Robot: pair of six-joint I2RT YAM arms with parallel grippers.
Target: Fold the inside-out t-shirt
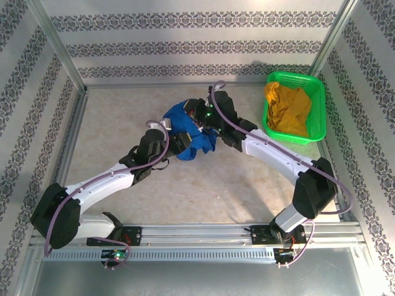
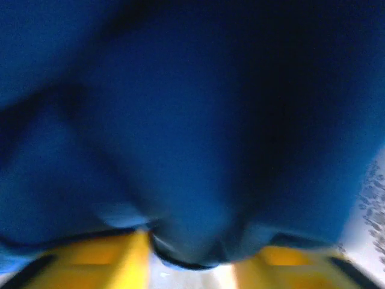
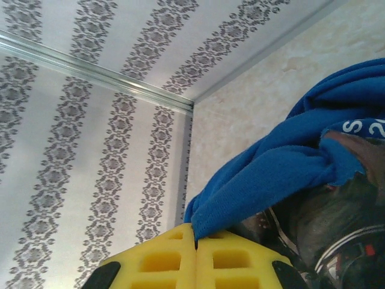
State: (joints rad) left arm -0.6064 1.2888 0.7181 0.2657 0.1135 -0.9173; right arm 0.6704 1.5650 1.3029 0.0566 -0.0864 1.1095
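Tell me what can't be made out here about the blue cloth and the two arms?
Top view: both arms partly cover the crumpled royal-blue cotton t-shirt; sleeves and collar hidden.
Left wrist view: blurred; whether the left gripper pinches cloth is unclear.
Right wrist view: the right gripper clamps a fold; white lettering is cut off by the edge.

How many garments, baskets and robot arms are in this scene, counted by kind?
Garments: 2, the blue t-shirt and the mustard-yellow garment
Baskets: 1, the green basket
Robot arms: 2, the left arm and the right arm
Total: 5
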